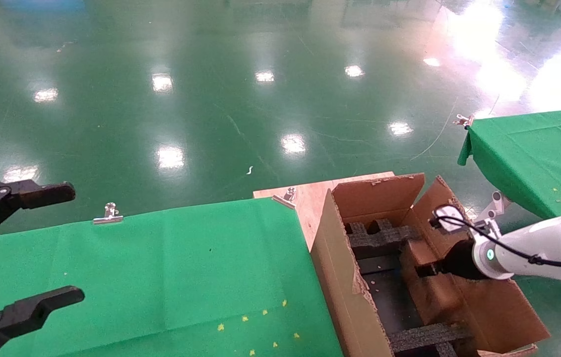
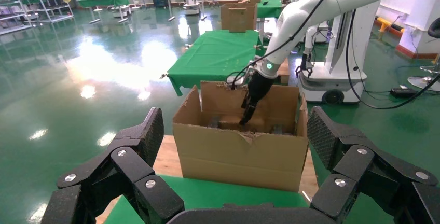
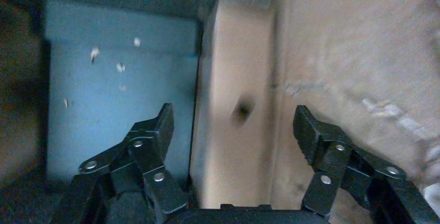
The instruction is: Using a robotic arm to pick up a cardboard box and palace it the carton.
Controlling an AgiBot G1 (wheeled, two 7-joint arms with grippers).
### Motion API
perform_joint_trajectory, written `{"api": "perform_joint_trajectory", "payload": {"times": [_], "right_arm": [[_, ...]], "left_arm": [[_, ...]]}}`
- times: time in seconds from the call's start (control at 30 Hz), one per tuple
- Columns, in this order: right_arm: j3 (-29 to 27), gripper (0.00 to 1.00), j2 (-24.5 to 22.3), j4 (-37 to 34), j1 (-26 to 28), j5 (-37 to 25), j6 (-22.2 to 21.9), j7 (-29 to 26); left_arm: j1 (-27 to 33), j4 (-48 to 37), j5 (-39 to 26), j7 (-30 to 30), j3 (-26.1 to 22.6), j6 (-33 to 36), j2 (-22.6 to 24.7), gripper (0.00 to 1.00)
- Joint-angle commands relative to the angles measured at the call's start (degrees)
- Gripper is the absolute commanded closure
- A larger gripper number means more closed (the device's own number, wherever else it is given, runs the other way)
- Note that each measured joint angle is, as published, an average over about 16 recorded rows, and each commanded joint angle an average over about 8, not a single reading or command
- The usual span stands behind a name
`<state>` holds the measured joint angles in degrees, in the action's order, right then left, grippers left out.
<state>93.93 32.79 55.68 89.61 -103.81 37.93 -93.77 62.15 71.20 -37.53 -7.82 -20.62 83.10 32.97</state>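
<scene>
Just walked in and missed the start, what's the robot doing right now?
The right gripper is reaching down into the carton, its fingers open on either side of the cardboard box, which stands on edge against the carton's inner wall. The left gripper hangs open over the green table, idle.

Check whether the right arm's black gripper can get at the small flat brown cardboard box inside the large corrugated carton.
Probably yes. The right gripper is already down inside the carton, fingers open either side of the cardboard box, which stands on edge against the carton's wall; nothing lies between.
</scene>
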Motion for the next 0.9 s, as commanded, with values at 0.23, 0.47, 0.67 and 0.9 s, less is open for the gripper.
{"api": "perform_joint_trajectory", "payload": {"times": [0.23,0.47,0.67,0.9], "right_arm": [[-1.6,0.0,-1.1,1.9,3.8,-0.7,-0.4,-0.1],[-4.5,0.0,-3.0,7.9,9.2,1.4,-1.0,3.7],[-7.4,0.0,-5.7,16.0,13.6,6.6,0.2,9.0],[-10.6,0.0,-7.7,22.0,17.1,14.9,2.6,16.0]], "left_arm": [[0.0,0.0,0.0,0.0,0.0,0.0,0.0,0.0],[0.0,0.0,0.0,0.0,0.0,0.0,0.0,0.0],[0.0,0.0,0.0,0.0,0.0,0.0,0.0,0.0],[0.0,0.0,0.0,0.0,0.0,0.0,0.0,0.0]]}}
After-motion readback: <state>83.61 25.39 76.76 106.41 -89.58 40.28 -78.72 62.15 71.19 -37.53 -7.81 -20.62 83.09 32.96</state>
